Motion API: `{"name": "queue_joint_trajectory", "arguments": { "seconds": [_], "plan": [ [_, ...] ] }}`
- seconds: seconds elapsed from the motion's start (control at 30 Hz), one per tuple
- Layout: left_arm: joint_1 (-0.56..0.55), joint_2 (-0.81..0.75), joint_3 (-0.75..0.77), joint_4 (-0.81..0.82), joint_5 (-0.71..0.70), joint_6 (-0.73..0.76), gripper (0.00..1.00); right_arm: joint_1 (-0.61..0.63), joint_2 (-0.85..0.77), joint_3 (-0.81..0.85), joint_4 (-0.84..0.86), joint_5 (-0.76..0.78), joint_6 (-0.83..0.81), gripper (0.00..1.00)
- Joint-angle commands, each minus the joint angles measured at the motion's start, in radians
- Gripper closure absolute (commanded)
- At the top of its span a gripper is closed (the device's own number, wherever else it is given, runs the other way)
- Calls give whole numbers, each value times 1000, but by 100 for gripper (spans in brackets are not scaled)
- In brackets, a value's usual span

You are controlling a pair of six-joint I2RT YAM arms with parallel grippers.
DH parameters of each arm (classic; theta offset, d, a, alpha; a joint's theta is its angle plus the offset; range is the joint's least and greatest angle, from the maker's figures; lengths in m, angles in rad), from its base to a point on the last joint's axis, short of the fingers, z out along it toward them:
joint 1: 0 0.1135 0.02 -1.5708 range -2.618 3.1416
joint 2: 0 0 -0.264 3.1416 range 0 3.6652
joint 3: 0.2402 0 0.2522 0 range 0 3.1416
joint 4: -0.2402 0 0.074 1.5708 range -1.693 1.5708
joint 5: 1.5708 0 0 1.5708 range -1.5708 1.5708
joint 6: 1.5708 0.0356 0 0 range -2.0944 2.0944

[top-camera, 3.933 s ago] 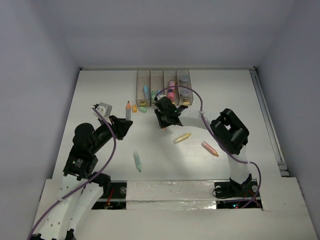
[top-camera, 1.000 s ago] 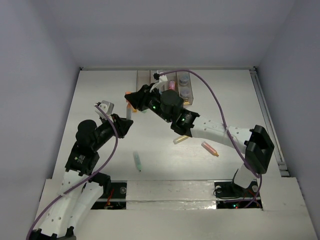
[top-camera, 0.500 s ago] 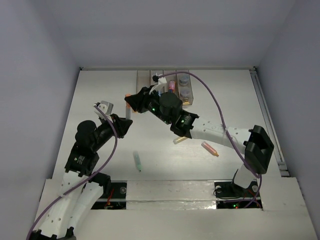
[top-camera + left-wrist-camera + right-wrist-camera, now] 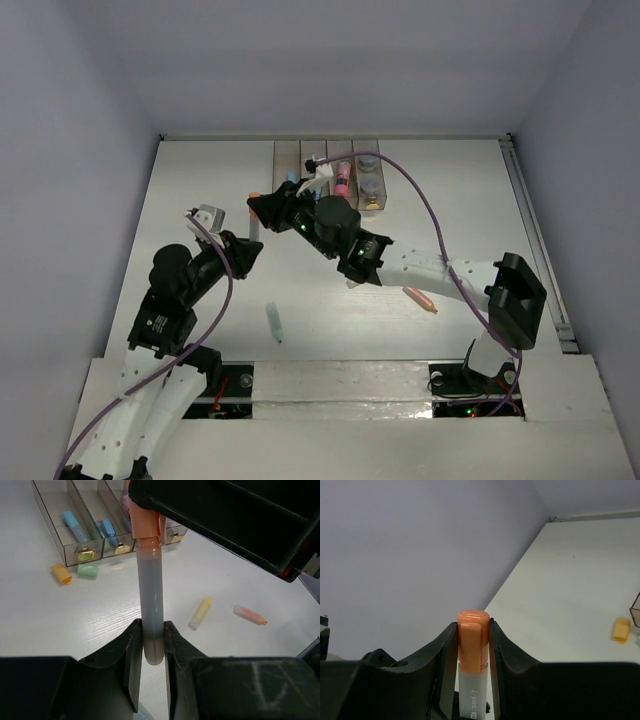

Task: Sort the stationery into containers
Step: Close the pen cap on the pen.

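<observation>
Several pieces already sit in the containers (image 4: 283, 158) at the far edge of the worktop (image 4: 200, 180): blue sticks (image 4: 75, 522), a pink stick (image 4: 342, 178) and round grey pieces (image 4: 369, 160) (these in the rightmost bin). The sorting looks roughly half done. A yellow marker (image 4: 200, 613), a pink-orange marker (image 4: 250, 615), a green marker (image 4: 274, 322), a loose orange cap (image 4: 61, 573) and a loose green cap (image 4: 87, 570) lie outside the bins. Between the two arms the grey marker (image 4: 151, 595) is held, apparently clear of the worktop, just left of the bins and nearer the arms. The left hand (image 4: 151, 635) is clamped on its bare base and the right hand (image 4: 472, 625) is clamped on its capped end (image 4: 472, 637). Its long axis is roughly upright, with the orange-capped end pointing up. The pair look set either to pull the cap off or to pass the marker across, and it is not yet binned.
</observation>
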Motion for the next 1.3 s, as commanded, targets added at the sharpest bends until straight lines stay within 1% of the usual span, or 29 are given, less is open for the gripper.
{"name": "queue_joint_trajectory", "arguments": {
  "seconds": [0.0, 0.3, 0.53, 0.7, 0.73, 0.97, 1.1, 1.27],
  "plan": [
    [5, -18, 42, 74, -75, -5, 100, 45, -17, -35, 46, -9, 42, 96],
    [5, -15, 52, 97, -92, -8, 100, 54, -28, -75, 9, -59, 67, 97],
    [5, -7, 59, 100, -120, 1, 100, 54, -43, -105, -9, -159, 127, 98],
    [5, -10, 67, 97, -129, -10, 100, 54, -57, -122, -38, -245, 168, 100],
    [5, -10, 67, 107, -130, -17, 100, 54, -58, -141, -44, -301, 192, 100],
    [5, 17, 90, 130, -138, -13, 100, 54, -60, -197, -52, -352, 220, 100],
    [5, 34, 108, 155, -143, -13, 100, 54, -39, -262, -18, -404, 259, 100],
    [5, 68, 131, 173, -143, -16, 100, 63, -48, -331, 11, -411, 265, 100]
  ]
}}
